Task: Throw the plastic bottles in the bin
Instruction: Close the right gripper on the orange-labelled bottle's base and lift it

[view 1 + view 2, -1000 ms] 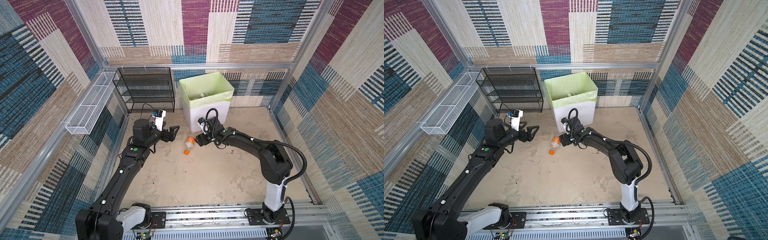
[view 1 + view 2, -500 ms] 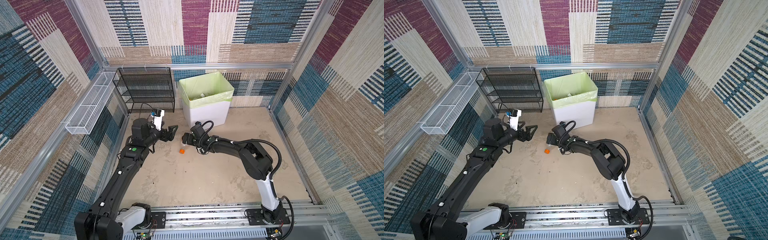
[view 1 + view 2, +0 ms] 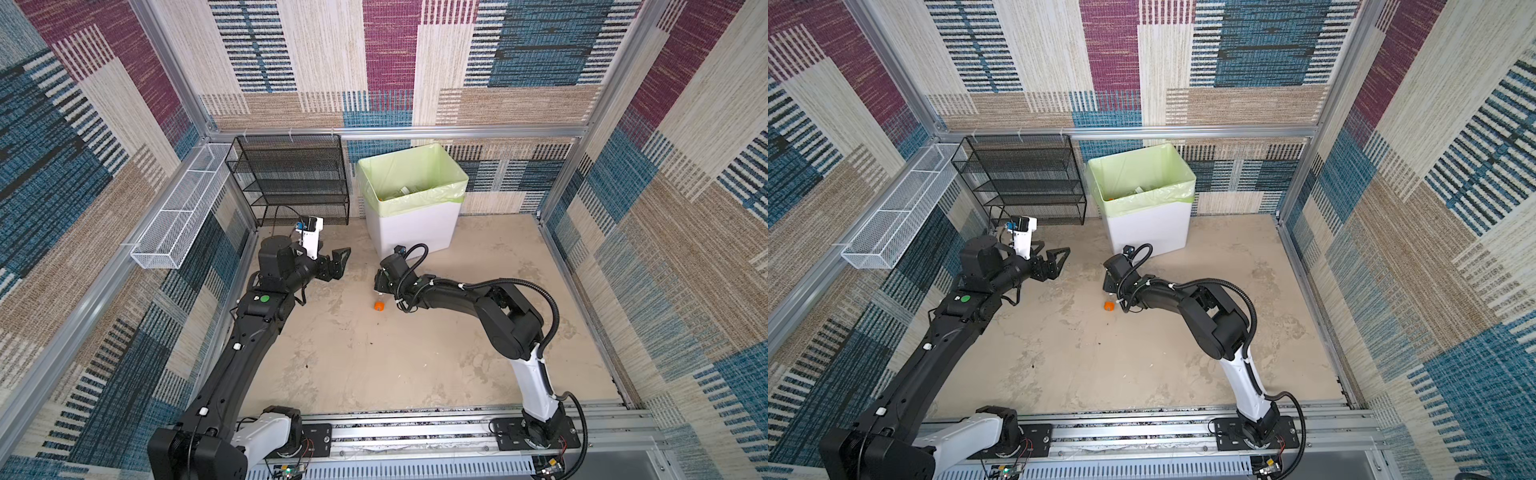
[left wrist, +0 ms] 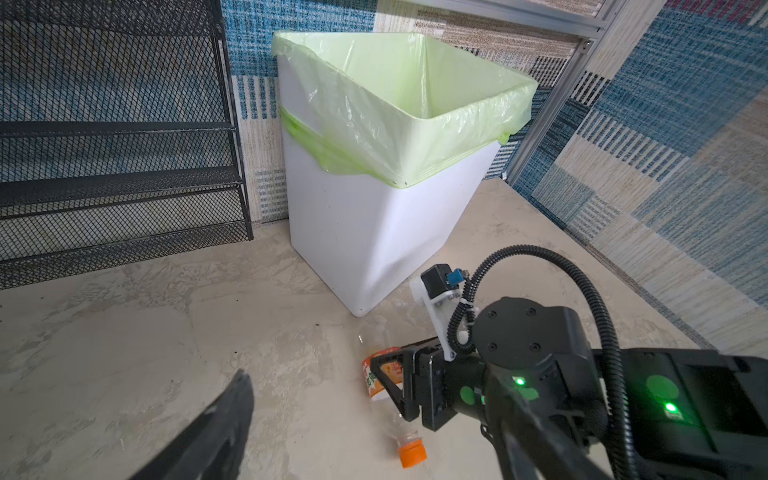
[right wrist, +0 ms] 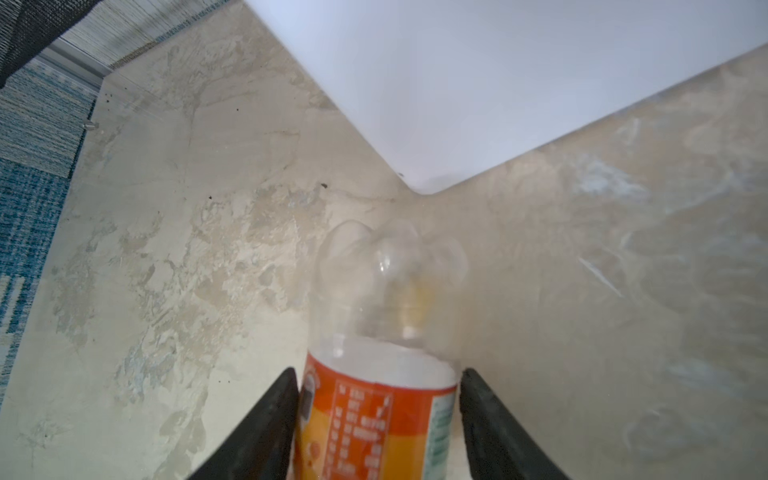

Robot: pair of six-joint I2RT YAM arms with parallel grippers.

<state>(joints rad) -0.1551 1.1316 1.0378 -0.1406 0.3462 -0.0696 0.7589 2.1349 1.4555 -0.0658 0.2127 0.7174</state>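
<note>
**Right tool.** The right tool (image 5: pixel 378 376) was pinching a plastic bottle (image 5: pixel 384 316). Its two black fingers (image 5: pixel 266 428) pressed against opposite sides of the bottle's orange label. The bottle lay on its side on the tabletop (image 5: pixel 166 249).

**Bottle position.** The clear base of the bottle projected past the fingertips. It pointed toward a lower corner of the bin (image 5: pixel 478 83), near that corner but apart from it. The orange cap (image 4: pixel 411 453) lay at the opposite end, behind the fingers and beside the tool's wrist. In a top view the tool body covered most of the bottle, and the cap (image 3: pixel 379 306) was the part that showed.

**Bin.** The white bin (image 4: pixel 374 249) stood upright just ahead of the right tool. A pale green bag (image 4: pixel 395 116) was folded over its rim. In both top views small pale items (image 3: pixel 399 193) lay inside the bag; their type could not be determined.

**Left tool.** The left tool (image 3: pixel 337 264) had its fingers spread, with nothing between them. It was well apart from the right tool, with bare tabletop between the two, and it pointed toward the bin. In the left wrist view both fingers showed, at the lower left and lower right.

**Surroundings.** A black wire-mesh rack (image 3: pixel 291 183) stood beyond the left tool against the back wall, just beside the bin. A long white wire basket (image 3: pixel 178 224) was mounted on the side wall, outboard of the left tool and farther from it than the rack.
</note>
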